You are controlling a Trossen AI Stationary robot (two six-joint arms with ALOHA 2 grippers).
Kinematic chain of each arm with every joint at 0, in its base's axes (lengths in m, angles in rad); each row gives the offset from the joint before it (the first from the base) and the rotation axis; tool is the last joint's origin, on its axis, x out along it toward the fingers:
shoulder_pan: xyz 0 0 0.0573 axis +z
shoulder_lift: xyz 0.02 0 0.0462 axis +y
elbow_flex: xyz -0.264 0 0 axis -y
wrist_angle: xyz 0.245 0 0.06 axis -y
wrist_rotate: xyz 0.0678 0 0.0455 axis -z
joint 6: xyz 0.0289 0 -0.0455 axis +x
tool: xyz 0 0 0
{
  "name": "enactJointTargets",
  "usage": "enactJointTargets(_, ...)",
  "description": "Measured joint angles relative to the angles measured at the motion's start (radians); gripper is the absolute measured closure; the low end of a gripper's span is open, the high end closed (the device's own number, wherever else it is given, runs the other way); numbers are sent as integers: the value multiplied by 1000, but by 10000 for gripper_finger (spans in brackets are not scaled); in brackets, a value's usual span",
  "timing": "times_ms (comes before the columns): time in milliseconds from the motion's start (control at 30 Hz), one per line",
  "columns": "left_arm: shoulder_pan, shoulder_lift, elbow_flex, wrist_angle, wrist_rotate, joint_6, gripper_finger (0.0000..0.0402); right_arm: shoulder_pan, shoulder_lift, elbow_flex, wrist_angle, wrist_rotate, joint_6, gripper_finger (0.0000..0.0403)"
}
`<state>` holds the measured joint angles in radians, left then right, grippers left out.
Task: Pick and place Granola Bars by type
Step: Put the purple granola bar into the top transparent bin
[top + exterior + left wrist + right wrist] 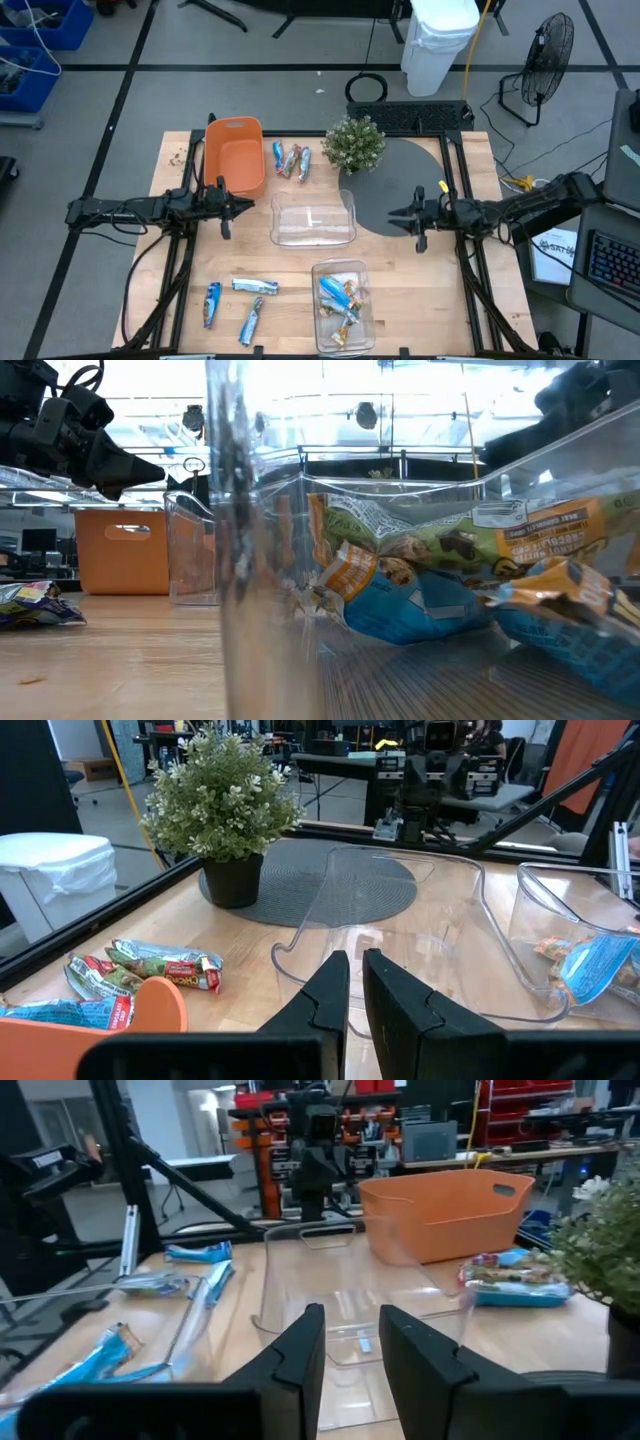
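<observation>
On the wooden surface (400, 280), a small green potted plant (355, 144) stands on a round grey mat (400, 190), beside an orange plastic bin (233, 156) and an empty clear bin (314, 220). The foil-wrapped granola bars (340, 300) lie in a second clear bin (343, 305), with more loose by the orange bin and near the front. The left hand (245, 206) is closed and empty, the right hand (395, 213) is a little open and empty; the low view shows the bars up close, pressed against the clear wall
</observation>
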<state>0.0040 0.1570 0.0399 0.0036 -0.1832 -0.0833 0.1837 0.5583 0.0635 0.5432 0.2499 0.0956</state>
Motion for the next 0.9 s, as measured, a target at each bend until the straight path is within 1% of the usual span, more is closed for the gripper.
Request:
enactJointTargets(167,0,0,0,0,0,0,364,-66,-95,-1,-99,-99,-12,314)
enactJointTargets(333,0,0,0,0,0,0,364,-120,-204,-3,-247,-120,-14,314)
enactJointTargets(533,0,0,0,0,0,0,364,-186,-326,-4,-352,-124,-16,314)
enactJointTargets(700,0,0,0,0,0,0,364,-205,-403,-4,-427,-126,-29,314)
enactJointTargets(900,0,0,0,0,0,0,364,-205,-453,-5,-494,-174,-31,314)
